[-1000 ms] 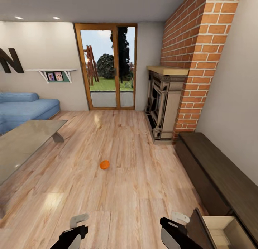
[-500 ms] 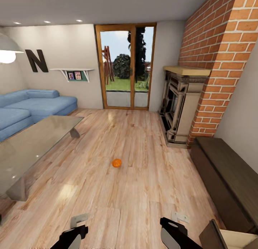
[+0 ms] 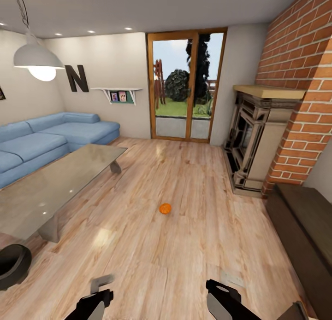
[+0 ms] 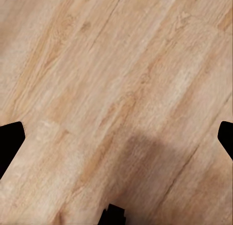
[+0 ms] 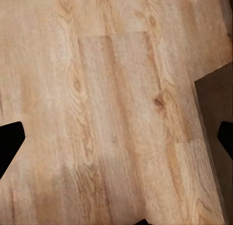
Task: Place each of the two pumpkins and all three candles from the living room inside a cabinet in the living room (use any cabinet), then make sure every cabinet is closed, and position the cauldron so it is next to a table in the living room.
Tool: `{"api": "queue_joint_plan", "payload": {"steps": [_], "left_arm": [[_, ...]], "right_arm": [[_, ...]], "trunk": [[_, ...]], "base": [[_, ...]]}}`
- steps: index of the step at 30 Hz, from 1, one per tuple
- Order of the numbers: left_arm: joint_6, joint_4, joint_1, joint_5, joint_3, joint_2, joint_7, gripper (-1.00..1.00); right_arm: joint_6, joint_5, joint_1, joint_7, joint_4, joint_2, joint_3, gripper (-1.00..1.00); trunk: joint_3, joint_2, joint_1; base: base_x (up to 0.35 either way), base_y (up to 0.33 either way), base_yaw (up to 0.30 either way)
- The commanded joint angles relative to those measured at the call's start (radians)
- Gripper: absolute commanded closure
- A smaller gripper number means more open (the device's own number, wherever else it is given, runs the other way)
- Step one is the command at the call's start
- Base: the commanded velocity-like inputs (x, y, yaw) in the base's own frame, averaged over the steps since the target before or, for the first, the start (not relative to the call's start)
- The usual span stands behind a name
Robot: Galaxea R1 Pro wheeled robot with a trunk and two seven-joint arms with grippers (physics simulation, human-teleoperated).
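Pumpkin (image 3: 165, 208) well beyond left hand (image 3: 92, 306)

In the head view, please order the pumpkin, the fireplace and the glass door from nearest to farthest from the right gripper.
1. pumpkin, on the floor ahead, slightly left of the right gripper.
2. fireplace, against the brick wall, to the right.
3. glass door, in the far wall.

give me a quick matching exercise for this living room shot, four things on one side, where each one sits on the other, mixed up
Things:
1. pumpkin
2. cauldron
3. cabinet
4. sofa

Places:
A. along the right wall, on the near side of the brick fireplace
B. on the open wood floor, mid-room
C. on the floor by the table's near end
D. against the left wall, behind the table

Pairs: 1-B, 2-C, 3-A, 4-D
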Motion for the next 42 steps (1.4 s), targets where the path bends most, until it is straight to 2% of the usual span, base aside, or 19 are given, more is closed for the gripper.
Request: {"api": "queue_joint_plan", "payload": {"steps": [1,42], "left_arm": [[0.004,-0.002,-0.001,0.007,-0.008,0.001,0.009,-1.0],[0.004,-0.002,-0.001,0.007,-0.008,0.001,0.009,-1.0]], "right_arm": [[0.004,-0.004,-0.001,-0.008,-0.001,-0.001,0.008,-1.0],[0.004,-0.005,-0.001,-0.008,-0.001,-0.001,0.008,-1.0]], "trunk": [[-0.001,-0.001,0.0],[-0.001,-0.001,0.0]], "base": [[0.0,0.0,0.274],[0.0,0.0,0.28]]}}
